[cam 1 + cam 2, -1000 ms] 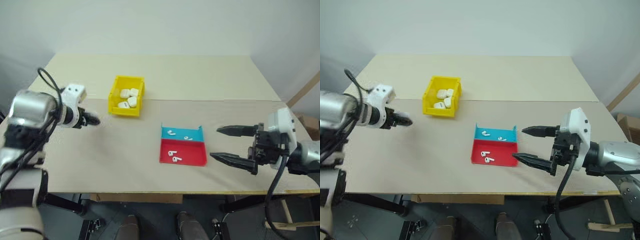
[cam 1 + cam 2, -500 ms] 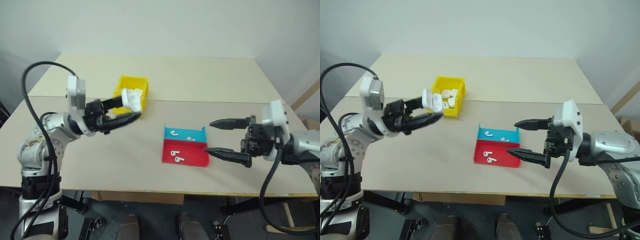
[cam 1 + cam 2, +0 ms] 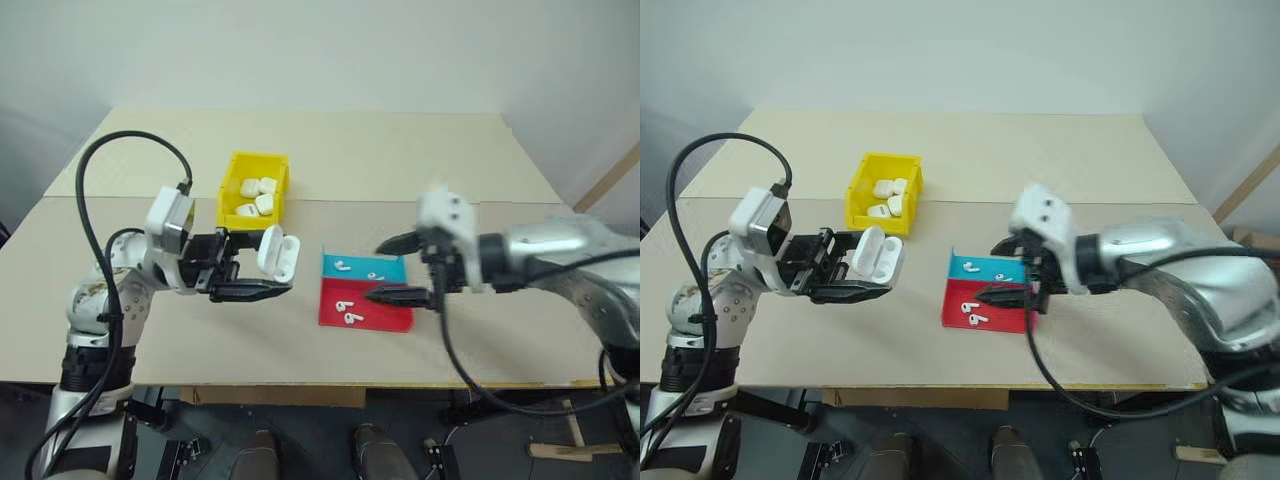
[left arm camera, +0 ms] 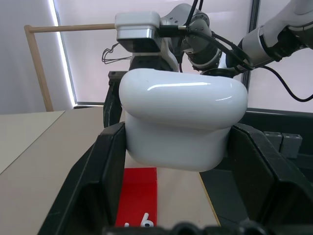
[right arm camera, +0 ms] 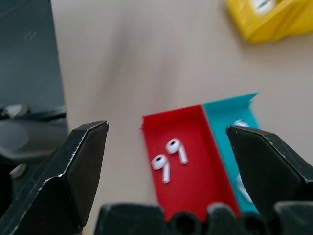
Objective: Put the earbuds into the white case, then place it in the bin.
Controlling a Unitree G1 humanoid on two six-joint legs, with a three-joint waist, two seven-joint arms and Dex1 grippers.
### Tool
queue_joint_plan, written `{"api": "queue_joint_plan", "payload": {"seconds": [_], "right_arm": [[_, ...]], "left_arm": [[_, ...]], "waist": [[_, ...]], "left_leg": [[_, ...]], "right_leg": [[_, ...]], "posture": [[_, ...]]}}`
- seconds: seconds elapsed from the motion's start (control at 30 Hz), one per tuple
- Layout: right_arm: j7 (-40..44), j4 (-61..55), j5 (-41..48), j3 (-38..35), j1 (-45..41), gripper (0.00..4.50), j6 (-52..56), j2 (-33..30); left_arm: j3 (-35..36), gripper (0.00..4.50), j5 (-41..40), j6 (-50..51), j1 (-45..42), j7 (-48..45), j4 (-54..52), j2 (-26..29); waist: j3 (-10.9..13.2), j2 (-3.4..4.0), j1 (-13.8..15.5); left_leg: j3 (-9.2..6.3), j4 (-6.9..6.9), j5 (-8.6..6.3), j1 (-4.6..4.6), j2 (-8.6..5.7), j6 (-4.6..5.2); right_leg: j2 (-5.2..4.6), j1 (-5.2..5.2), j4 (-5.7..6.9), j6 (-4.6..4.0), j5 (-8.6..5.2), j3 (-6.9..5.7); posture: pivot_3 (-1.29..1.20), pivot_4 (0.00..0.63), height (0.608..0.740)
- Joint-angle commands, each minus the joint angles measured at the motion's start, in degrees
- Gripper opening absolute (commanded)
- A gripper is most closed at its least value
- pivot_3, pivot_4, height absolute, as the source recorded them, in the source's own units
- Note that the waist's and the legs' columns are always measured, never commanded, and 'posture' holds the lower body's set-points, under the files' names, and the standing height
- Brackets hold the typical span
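The left gripper (image 3: pixel 262 275) is pinching the white case (image 3: pixel 279 253), its lid swung open, held up off the table (image 3: pixel 480 170) to the left of the tray (image 3: pixel 385 318); in the left wrist view the case (image 4: pixel 182 118) sits clamped between the two black fingers (image 4: pixel 105 169). The right gripper (image 3: pixel 392 268) hangs over the tray with its jaws spread and nothing between them; one finger lies over the blue half, the other over the red half. Two earbuds (image 5: pixel 168 158) lie side by side in the red half of the tray; more white earbuds rest in the blue half. The yellow bin (image 3: pixel 231 195) stands beyond the tray to its left, holding several white cases (image 3: pixel 256 196).
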Motion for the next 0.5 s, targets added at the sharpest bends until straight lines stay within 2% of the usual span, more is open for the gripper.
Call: {"api": "queue_joint_plan", "payload": {"seconds": [0.03, 0.07, 0.2, 0.5], "right_arm": [[-1.0, -1.2, -4.5, 8.0, -4.4, 3.24, 4.2, 0.4], [-1.1, -1.3, -6.2, 10.8, -5.7, 2.94, 4.3, 0.4], [-1.0, 0.3, -10.7, 19.6, -10.1, 2.94, 6.1, 2.7], [-0.3, 6.5, -18.8, 29.1, -12.2, 2.94, 3.7, 7.5]], "left_arm": [[0.0, 2.83, -1.4, 0.2, 1.0, 1.0, -3.2, 0.3], [-0.1, 2.83, -1.7, 1.0, 1.4, 1.6, -3.9, 0.5], [-0.3, 2.83, -3.2, 5.1, 2.1, 4.9, -7.3, 1.5], [-0.4, 2.83, -5.0, 7.4, 4.5, 9.0, -11.6, 1.5]], "waist": [[0.0, 0.0, 0.1], [0.0, 0.0, 0.2], [0.0, 0.0, 0.0], [0.0, 0.01, 0.0]], "left_leg": [[-0.02, 0.0, 0.0, -0.02, 0.0, 0.0], [0.0, 0.0, 0.0, -0.03, -0.01, 0.0], [-0.01, 0.01, 0.0, -0.01, 0.02, 0.0], [-0.01, 0.01, 0.0, -0.01, 0.02, 0.0]], "right_leg": [[0.0, 0.0, -0.01, 0.0, -0.01, -0.03], [-0.03, -0.01, -0.01, 0.0, -0.01, -0.02], [0.01, -0.03, 0.01, 0.0, 0.0, -0.02], [0.01, -0.04, 0.03, -0.01, 0.0, -0.03]], "posture": [[0.0, 0.15, 0.74], [0.0, 0.15, 0.74], [0.0, 0.15, 0.74], [0.0, 0.15, 0.74]]}}
